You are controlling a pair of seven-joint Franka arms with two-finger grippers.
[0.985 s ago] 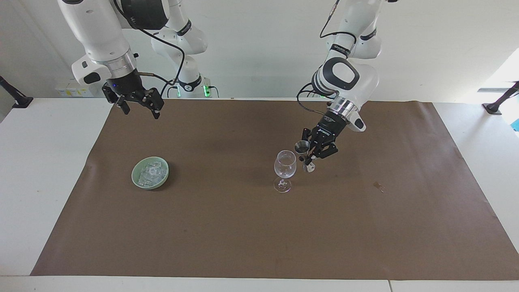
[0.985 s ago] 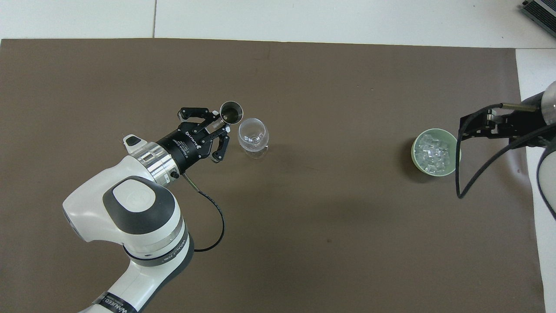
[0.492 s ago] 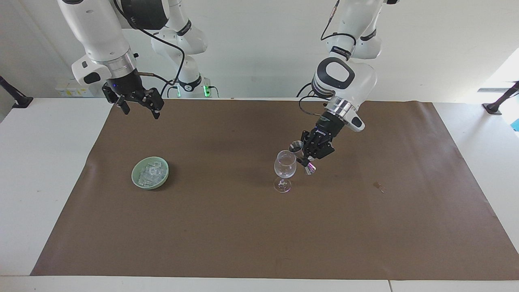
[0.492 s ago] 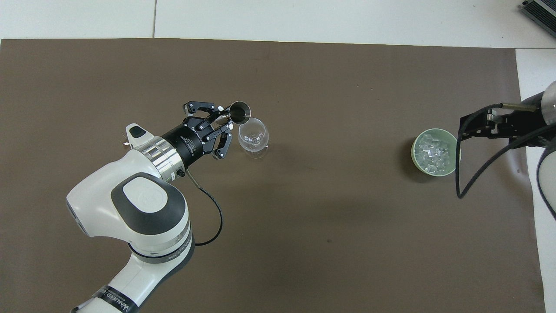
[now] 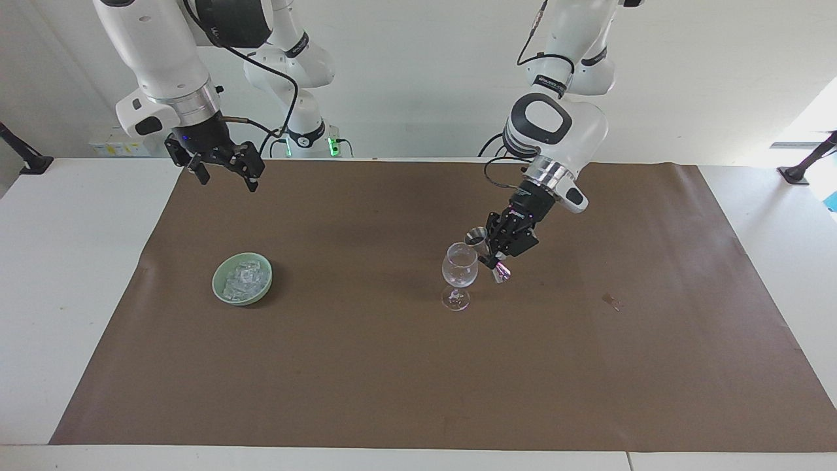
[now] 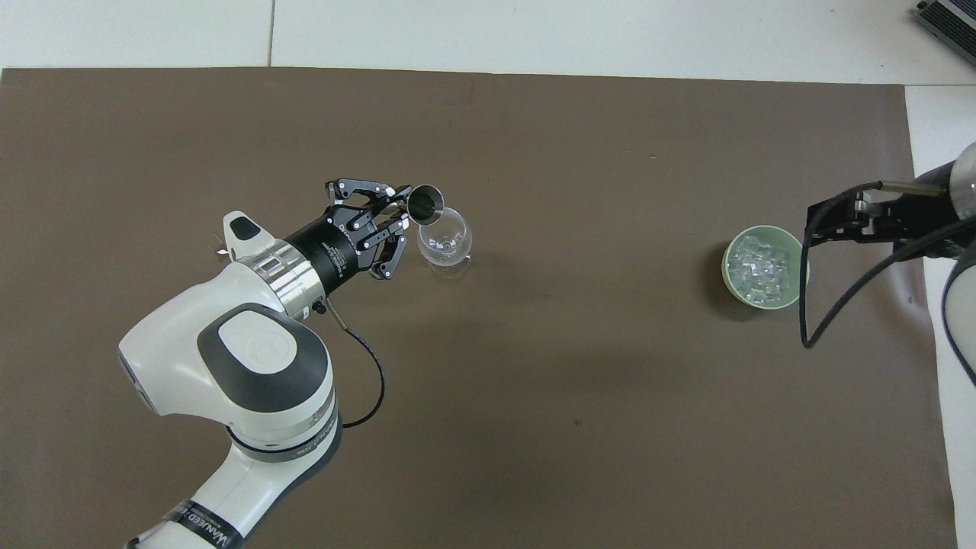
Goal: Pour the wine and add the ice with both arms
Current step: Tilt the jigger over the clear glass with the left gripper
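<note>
Overhead view: left gripper (image 6: 390,216), clamped on the jigger (image 6: 424,206), has tipped its mouth over the wine glass (image 6: 444,242) rim since a second ago, so the pour is starting. Right gripper (image 5: 225,171) waits open, above the ice (image 5: 243,278) bowl (image 5: 220,285).

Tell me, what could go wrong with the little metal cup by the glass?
The left hand holds the metal cup tilted right at the wine glass rim; a nudge might tip that tall, thin-stemmed glass. If the cup sits off the rim, the pour could spill onto the brown mat.
</note>
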